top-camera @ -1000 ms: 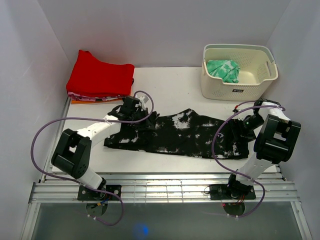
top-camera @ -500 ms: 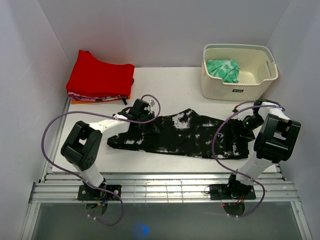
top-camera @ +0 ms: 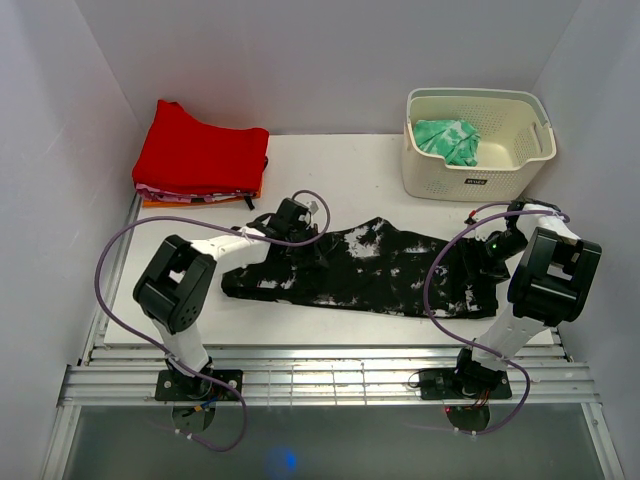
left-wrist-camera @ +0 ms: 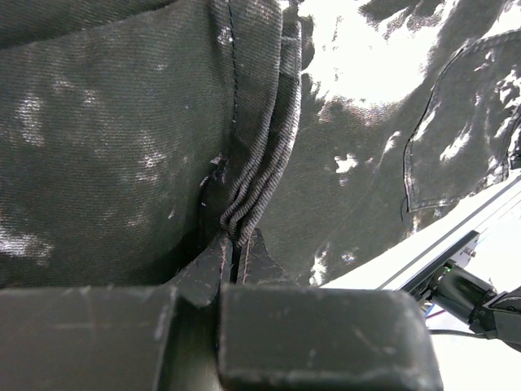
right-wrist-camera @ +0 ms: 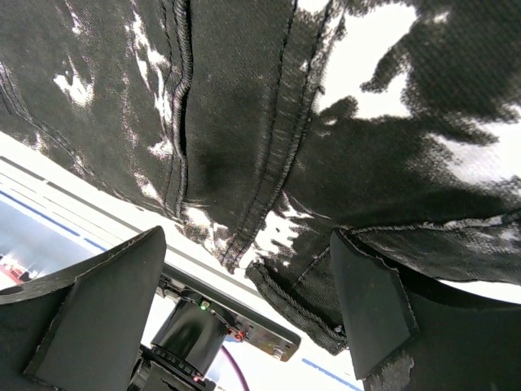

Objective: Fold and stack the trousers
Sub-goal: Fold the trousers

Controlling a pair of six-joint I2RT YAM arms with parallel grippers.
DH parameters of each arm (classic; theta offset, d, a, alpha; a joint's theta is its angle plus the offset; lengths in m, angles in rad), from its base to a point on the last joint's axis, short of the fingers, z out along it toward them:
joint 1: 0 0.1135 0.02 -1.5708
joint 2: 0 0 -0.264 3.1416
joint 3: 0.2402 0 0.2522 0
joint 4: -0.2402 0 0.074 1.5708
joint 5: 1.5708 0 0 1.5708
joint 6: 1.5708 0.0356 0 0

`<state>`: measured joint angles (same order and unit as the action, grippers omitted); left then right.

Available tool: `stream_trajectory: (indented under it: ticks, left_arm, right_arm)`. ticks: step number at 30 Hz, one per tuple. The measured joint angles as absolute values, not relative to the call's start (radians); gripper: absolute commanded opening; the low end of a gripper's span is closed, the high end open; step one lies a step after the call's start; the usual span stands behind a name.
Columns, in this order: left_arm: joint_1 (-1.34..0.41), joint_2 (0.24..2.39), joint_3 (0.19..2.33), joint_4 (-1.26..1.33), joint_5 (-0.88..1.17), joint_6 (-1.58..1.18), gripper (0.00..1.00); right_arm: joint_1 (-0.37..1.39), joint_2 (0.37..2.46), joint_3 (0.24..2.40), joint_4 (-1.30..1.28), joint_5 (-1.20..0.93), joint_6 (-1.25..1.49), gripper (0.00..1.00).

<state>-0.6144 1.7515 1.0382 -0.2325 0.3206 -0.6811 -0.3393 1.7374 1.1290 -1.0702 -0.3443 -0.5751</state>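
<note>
Two arms: left arm [top-camera: 176, 290], right arm [top-camera: 552, 272] — white links, chunky black joint housings. Purple cable [top-camera: 101, 272] loops along each. Small green light [top-camera: 492, 241] on right arm. Black base plates [top-camera: 196, 386]. Right fingers [right-wrist-camera: 370, 301] matte black, flat, ragged-edged; left fingers [left-wrist-camera: 326, 342] black, blocky, scratched.

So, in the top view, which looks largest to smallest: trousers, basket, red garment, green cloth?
1. Trousers, clearly the largest.
2. Basket and red garment: the basket looks larger, so I rank it ahead.
3. Green cloth, the smallest.
</note>
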Motion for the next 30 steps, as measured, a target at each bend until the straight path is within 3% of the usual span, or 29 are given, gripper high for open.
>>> stream_trajectory:
  ticks: [2,4,5,6,8,9,12,19,25,30]
  left_arm:
    - [-0.620,1.760,1.043,-0.233,0.318,-0.682,0.00]
    - [-0.626,1.770,1.048,-0.232,0.316,-0.683,0.09]
    - [-0.628,1.775,1.050,-0.231,0.316,-0.683,0.16]
    - [-0.630,1.780,1.052,-0.231,0.316,-0.684,0.32]
    - [-0.631,1.787,1.054,-0.231,0.317,-0.685,0.44]
    - [-0.632,1.788,1.057,-0.231,0.321,-0.683,0.61]
    - [-0.636,1.788,1.087,-0.236,0.331,-0.668,0.84]
    - [-0.637,1.718,1.203,-0.256,0.357,-0.591,0.92]
    - [-0.514,1.533,1.207,-0.312,0.432,-0.505,0.98]
    - [-0.233,1.460,1.226,-0.419,0.579,-0.341,0.98]
  right_arm:
    - [-0.339,1.737,1.129,-1.070,-0.345,-0.575,0.89]
    - [-0.339,1.737,1.129,-1.070,-0.347,-0.575,0.92]
    - [-0.339,1.737,1.129,-1.071,-0.347,-0.575,0.93]
    - [-0.339,1.737,1.129,-1.071,-0.347,-0.575,0.93]
    - [-0.339,1.737,1.131,-1.073,-0.348,-0.578,0.94]
    - [-0.339,1.737,1.139,-1.080,-0.348,-0.580,0.95]
    - [-0.341,1.738,1.229,-1.138,-0.361,-0.593,0.95]
    - [-0.347,1.731,1.745,-1.209,-0.535,-0.595,0.89]
    - [-0.259,1.667,1.545,-1.151,-0.710,-0.493,0.79]
    - [0.018,1.619,1.275,-0.856,-0.757,-0.249,0.70]
